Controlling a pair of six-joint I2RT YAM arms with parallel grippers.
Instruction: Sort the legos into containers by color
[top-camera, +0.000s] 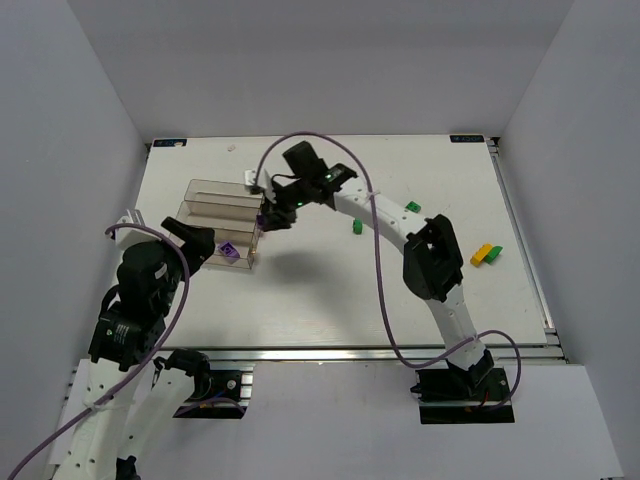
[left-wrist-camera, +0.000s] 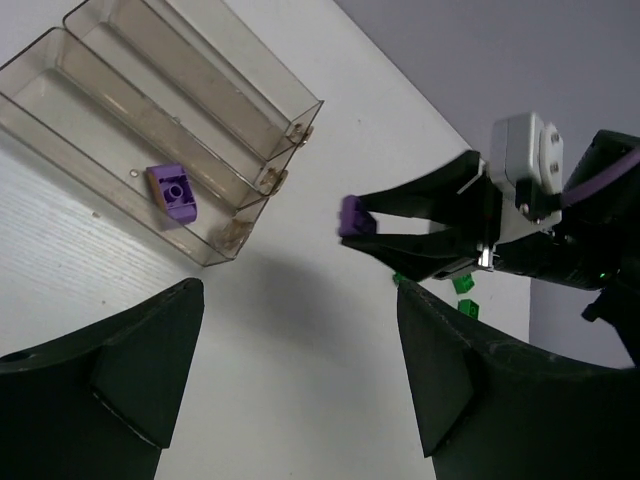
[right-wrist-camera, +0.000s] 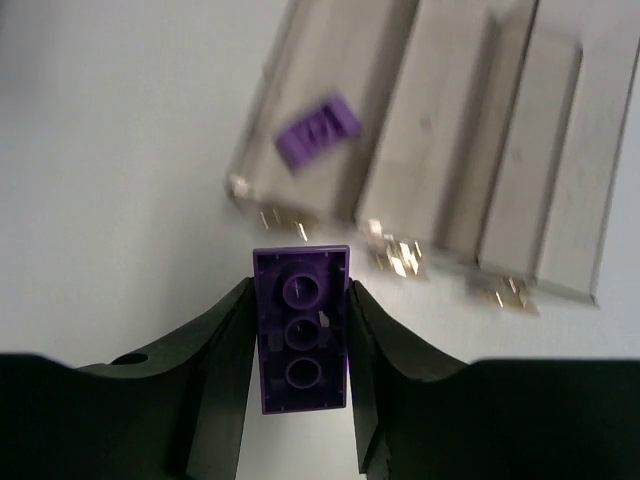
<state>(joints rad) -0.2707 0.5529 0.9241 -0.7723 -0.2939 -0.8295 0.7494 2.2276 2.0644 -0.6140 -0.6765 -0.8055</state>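
Right gripper (right-wrist-camera: 300, 292): jaws drawn in narrow and clamped on a purple brick (right-wrist-camera: 300, 345), gripped by its long sides, with the tubed underside facing the wrist camera. In the top view the brick sits just off the right end of the containers (top-camera: 215, 185), left of centre frame, and not over any compartment.

Containers: three clear compartments joined side by side. A second purple brick (left-wrist-camera: 172, 190) lies in the end compartment, the lowest one in the top view.

Left gripper (left-wrist-camera: 300, 370): jaws spread wide and holding nothing, near the lower left of the containers.

On the table (top-camera: 300, 300), right half of the top view: two green bricks (top-camera: 356, 227) near the right arm. Further right, a yellow brick (top-camera: 482, 254) lies just beside another green one (top-camera: 495, 253).
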